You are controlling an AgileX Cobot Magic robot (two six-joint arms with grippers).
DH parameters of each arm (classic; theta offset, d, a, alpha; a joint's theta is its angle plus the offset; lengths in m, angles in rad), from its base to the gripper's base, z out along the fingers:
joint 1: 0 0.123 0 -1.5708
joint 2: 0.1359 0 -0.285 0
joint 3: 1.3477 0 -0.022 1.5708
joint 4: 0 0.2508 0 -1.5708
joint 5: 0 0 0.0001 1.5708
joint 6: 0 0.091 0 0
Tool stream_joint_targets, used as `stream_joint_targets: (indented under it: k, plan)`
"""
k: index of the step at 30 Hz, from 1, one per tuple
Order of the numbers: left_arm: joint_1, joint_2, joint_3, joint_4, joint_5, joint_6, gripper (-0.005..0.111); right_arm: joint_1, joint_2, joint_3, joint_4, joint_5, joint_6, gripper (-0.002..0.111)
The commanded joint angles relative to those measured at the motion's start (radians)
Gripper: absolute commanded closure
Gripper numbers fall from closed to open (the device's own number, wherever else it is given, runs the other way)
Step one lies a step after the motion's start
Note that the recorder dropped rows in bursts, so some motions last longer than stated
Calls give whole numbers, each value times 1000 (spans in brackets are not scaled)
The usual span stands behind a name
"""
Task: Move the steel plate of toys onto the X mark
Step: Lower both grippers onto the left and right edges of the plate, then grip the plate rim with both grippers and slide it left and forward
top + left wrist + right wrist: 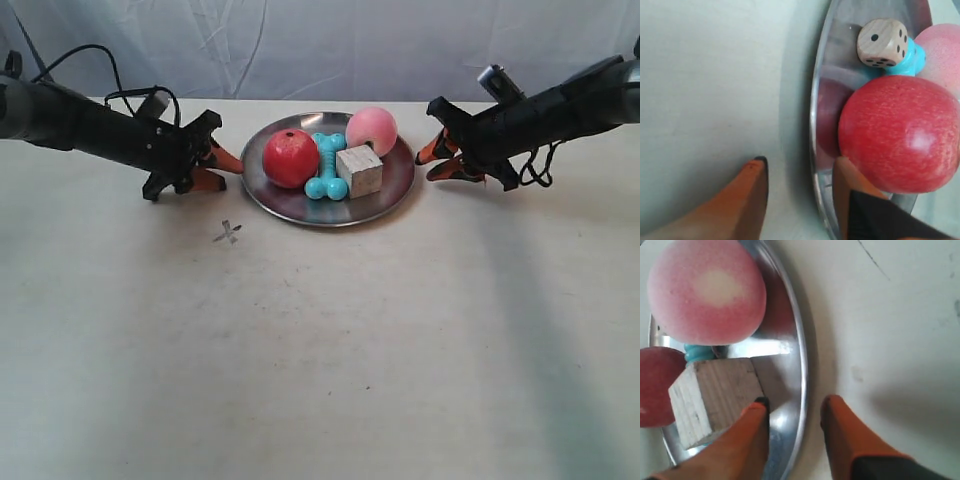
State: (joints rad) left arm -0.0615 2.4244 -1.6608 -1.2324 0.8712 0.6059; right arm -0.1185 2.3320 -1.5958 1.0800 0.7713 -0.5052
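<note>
The steel plate (392, 197) lies at the table's middle back, holding a red ball (291, 158), a pink ball (371, 131), a turquoise bone (327, 166) and a pale wooden cube (359, 170). In the left wrist view a pale die with black pips (882, 42) sits by the bone (914, 57). My left gripper (800, 162) is open astride the plate's rim (815, 125), one finger inside by the red ball (900, 132). My right gripper (797, 400) is open astride the opposite rim (801, 360), next to the cube (715, 397). The X mark (228, 233) lies on the table in front of the plate's left side.
Both arms reach in low from the sides, the left gripper (232, 165) and right gripper (428, 160) at the plate's edges. A pale cloth backdrop hangs behind the table. Cables trail off both arms.
</note>
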Motion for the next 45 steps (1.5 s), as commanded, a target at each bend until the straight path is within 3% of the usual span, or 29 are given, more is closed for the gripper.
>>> stream_joint_targets:
  k: [1,11,16,18,19,21,27,34,45]
  plan:
    - [-5,13,-5,-42,-28,-2,65,19,-2,-7,0,-56,-7,72]
    - [-71,13,-5,-46,-121,25,65,46,88,-7,66,-48,-7,72]
    - [-71,13,-5,-38,-131,25,74,84,120,-7,99,-52,-7,73]
    - [-71,13,-5,-31,-129,25,81,89,120,-7,99,-40,-7,91]
    - [-71,13,-5,-31,-117,25,89,89,120,-7,96,-24,-7,109]
    - [-71,13,-5,-31,-86,25,107,89,120,-7,96,7,-7,108]
    - [-69,9,-5,35,5,23,107,89,113,-7,93,130,8,108]
    - [-59,-37,-5,210,55,-106,107,108,45,-7,69,203,10,108]
    - [35,-183,17,350,205,-214,107,201,-35,-7,48,286,89,108]
